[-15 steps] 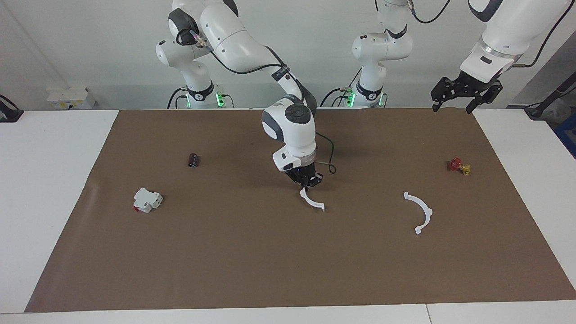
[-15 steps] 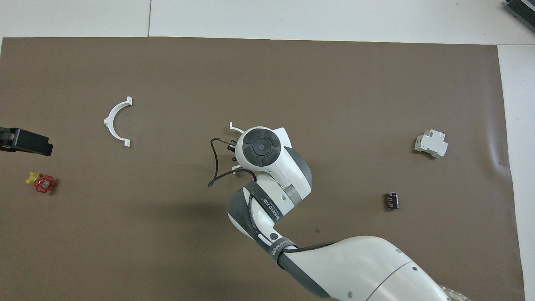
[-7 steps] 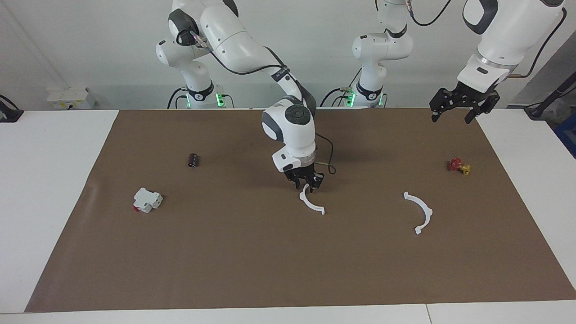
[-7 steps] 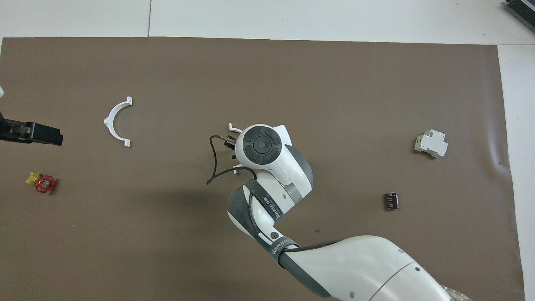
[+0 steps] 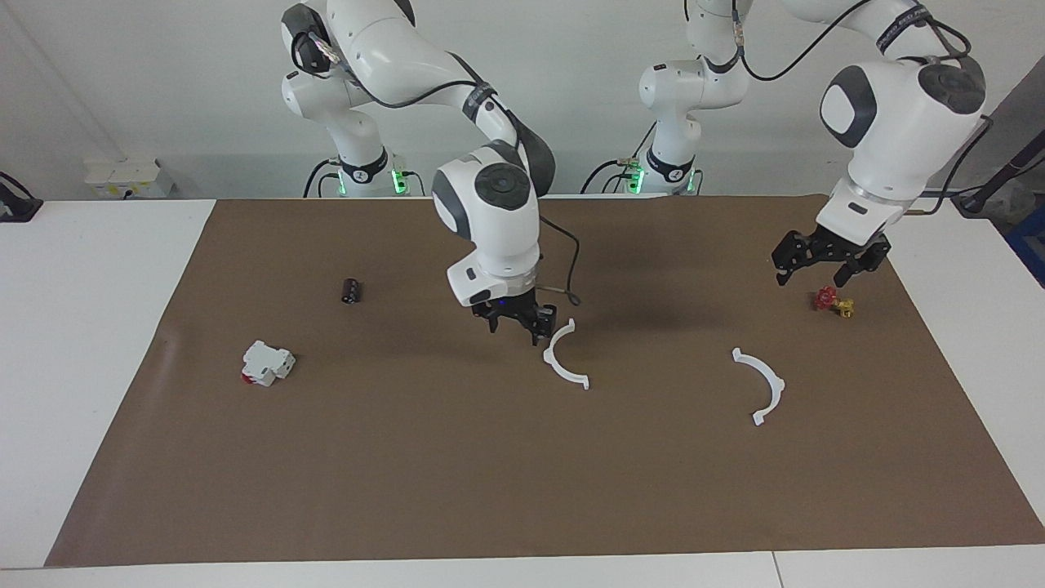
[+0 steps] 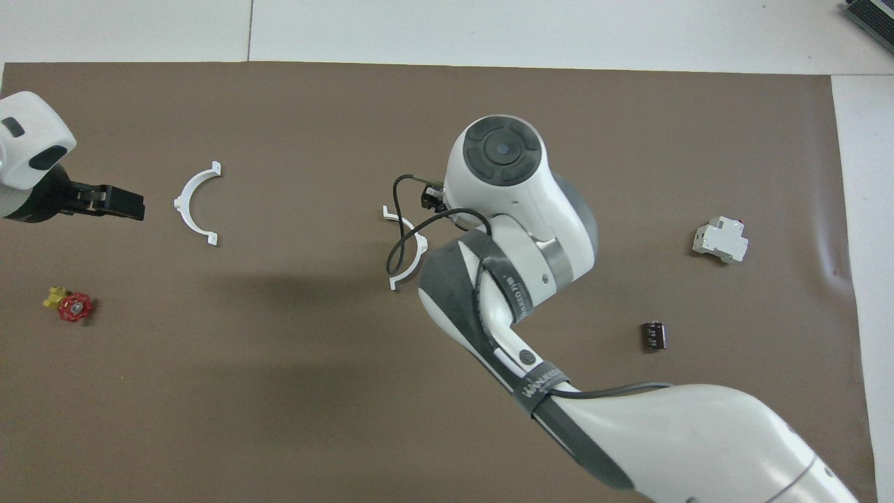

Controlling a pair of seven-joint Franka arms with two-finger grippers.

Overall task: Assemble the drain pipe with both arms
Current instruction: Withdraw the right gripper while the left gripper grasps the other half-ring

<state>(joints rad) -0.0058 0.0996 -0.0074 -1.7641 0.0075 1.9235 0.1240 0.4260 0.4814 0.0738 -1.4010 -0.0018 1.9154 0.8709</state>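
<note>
Mid-mat, one half-ring arc point(image 5: 563, 357) is left lying flat; the right gripper point(image 5: 518, 318) is held spread above it, nothing pinched. The left gripper point(image 5: 824, 265), also spread, is held over the mat's left-arm edge.

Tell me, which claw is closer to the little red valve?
Left. The left claw hangs high over the mat, off to one side of the red valve. The right claw is mid-table, beside a white half-ring.

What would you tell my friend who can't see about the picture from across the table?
Two white half rings lie apart on a brown mat: one half ring mid-table beside the raised right gripper, the other half ring toward the left arm's end. The open left gripper hangs over the mat by a small red valve.
</note>
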